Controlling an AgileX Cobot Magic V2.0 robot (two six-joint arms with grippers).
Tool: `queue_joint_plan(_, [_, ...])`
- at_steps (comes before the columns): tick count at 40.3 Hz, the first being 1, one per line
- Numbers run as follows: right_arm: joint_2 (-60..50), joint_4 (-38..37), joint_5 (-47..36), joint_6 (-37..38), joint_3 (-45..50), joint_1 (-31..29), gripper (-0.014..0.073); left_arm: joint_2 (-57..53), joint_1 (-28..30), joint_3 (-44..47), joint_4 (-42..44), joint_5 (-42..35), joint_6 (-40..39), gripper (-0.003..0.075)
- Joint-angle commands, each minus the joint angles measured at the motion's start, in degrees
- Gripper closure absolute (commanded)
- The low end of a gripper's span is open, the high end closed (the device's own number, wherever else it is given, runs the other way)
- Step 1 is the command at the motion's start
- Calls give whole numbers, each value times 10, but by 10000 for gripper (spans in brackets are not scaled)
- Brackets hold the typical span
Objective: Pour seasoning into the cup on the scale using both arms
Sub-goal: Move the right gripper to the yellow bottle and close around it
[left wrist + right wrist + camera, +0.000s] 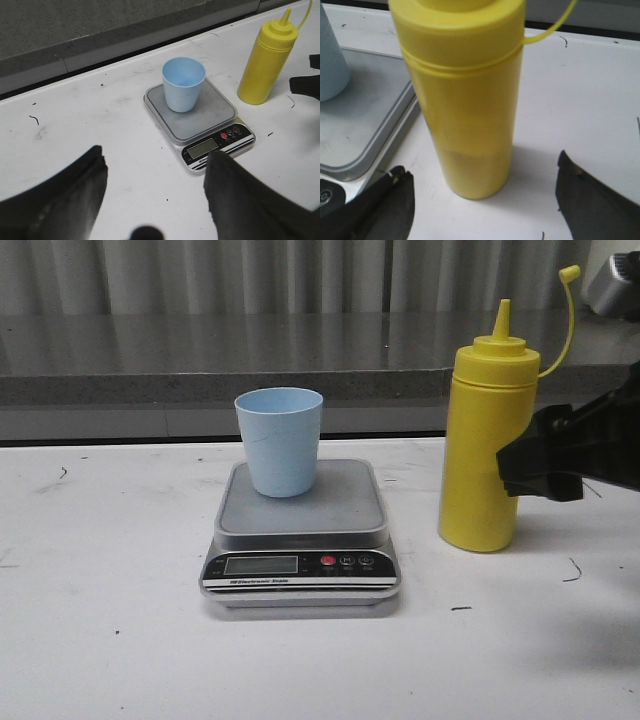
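Yellow plastic squeeze bottle [490,440] stands beside the grey scale [300,540]; the blue plastic cup [280,440] sits on it. Both black claws [155,200] [482,200] are apart, holding nothing.

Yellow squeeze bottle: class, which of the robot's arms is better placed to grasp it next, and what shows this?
The right. The right gripper is open with the seasoning bottle just ahead of its fingers, beside the scale. The left gripper hangs open well back from the cup.

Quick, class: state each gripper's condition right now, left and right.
Left gripper: open, holding nothing, back from the scale.
Right gripper: open, fingers just short of the seasoning bottle, not yet gripping it.
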Motion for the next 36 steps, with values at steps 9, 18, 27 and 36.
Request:
queue_joint_plan(9, [97,-20,-254,13,-11,0,-4,0,-3,-15,-1,-44,-1,300])
queue_joint_plan(18, [168,-20,-380,13,-11,0,-4,0,-3,-15,-1,-44,-1,299])
queue_joint_plan(27, [207,-20,-406,13,-28,0,-4,0,-3,-15,-1,-44,-1,300])
queue_joint_plan(36, [235,-15,-405,13,-65,-1,-4,0,-3,-15,-1,-44,-1,300])
